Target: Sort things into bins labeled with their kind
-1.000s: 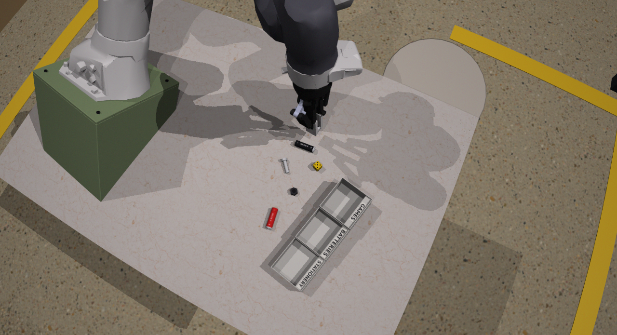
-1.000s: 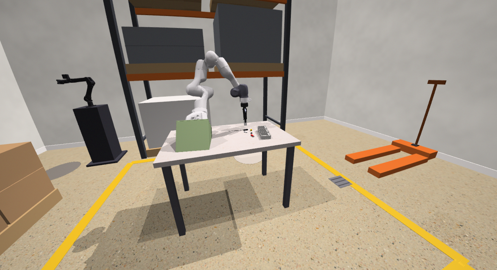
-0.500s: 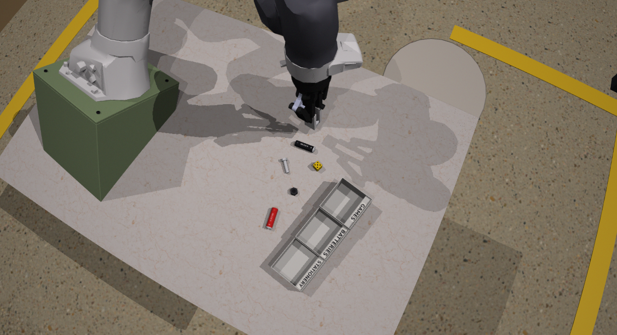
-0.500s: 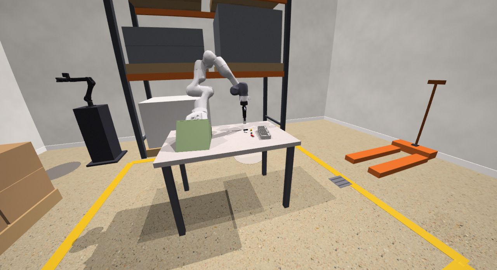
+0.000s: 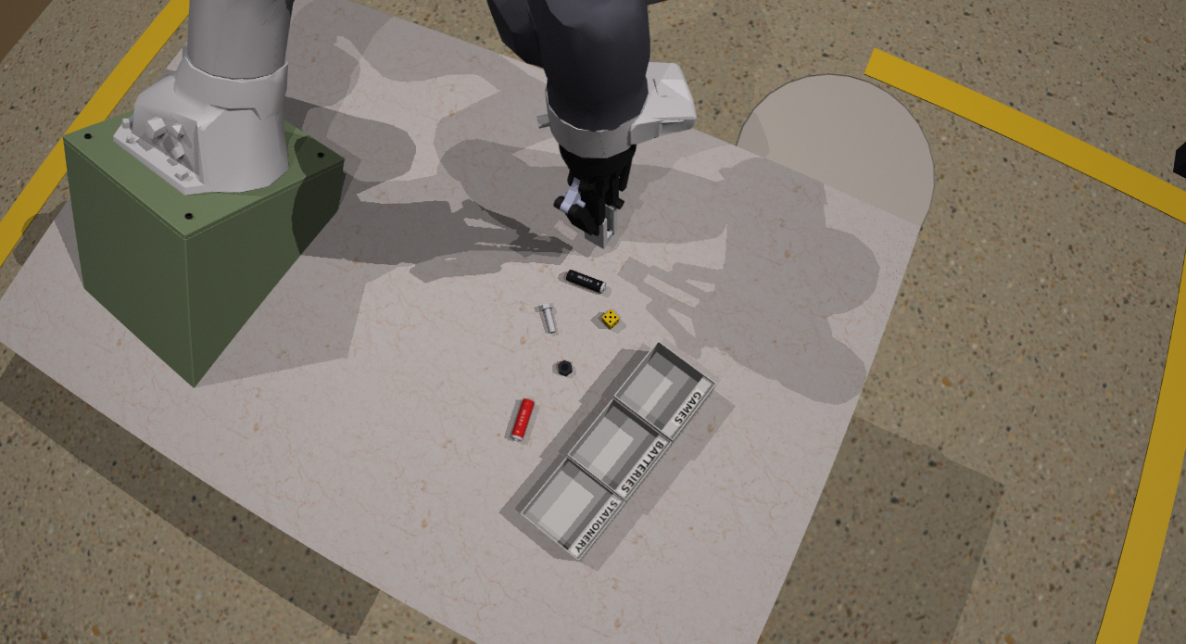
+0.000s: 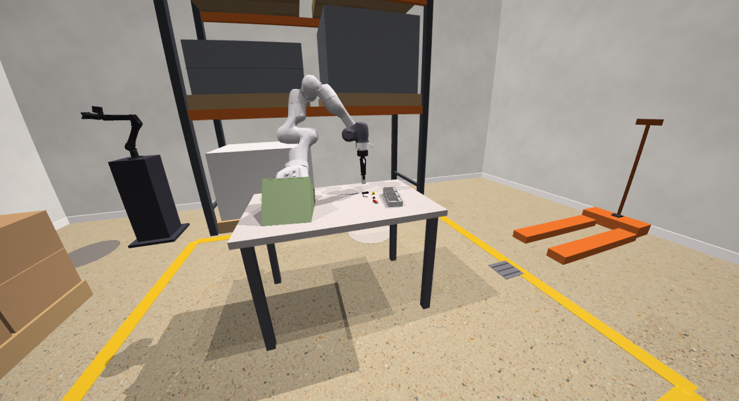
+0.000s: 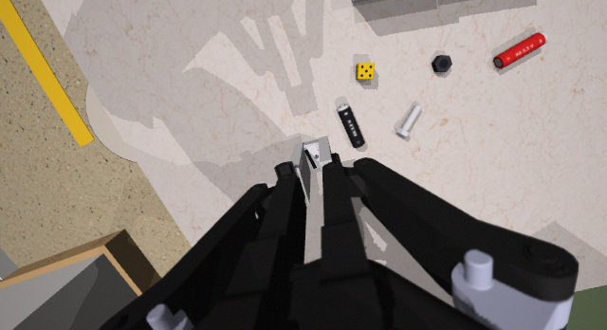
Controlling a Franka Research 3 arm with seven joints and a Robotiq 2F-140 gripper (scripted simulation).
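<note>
My gripper (image 5: 608, 232) (image 6: 363, 181) (image 7: 314, 154) is shut on a small white tile (image 7: 314, 152) with a black line and a dot, like a domino. It is above the table, beside the black battery (image 5: 585, 281) (image 7: 351, 126). A yellow die (image 5: 610, 318) (image 7: 365, 71), a silver bolt (image 5: 548, 319) (image 7: 411, 120), a black nut (image 5: 564, 367) (image 7: 442, 64) and a red battery (image 5: 522, 419) (image 7: 520, 50) lie on the table. The joined GAMES bin (image 5: 689, 406), BATTERIES bin (image 5: 644, 468) and STATIONERY bin (image 5: 597, 526) stand in a row, with nothing visible inside.
The green base block (image 5: 132, 250) (image 6: 286, 202) carries the arm at one side of the table (image 5: 397, 508) (image 6: 335, 227). A shelf rack (image 6: 426, 89) stands behind the table. A wooden-edged box (image 7: 52, 264) shows at the lower left of the wrist view.
</note>
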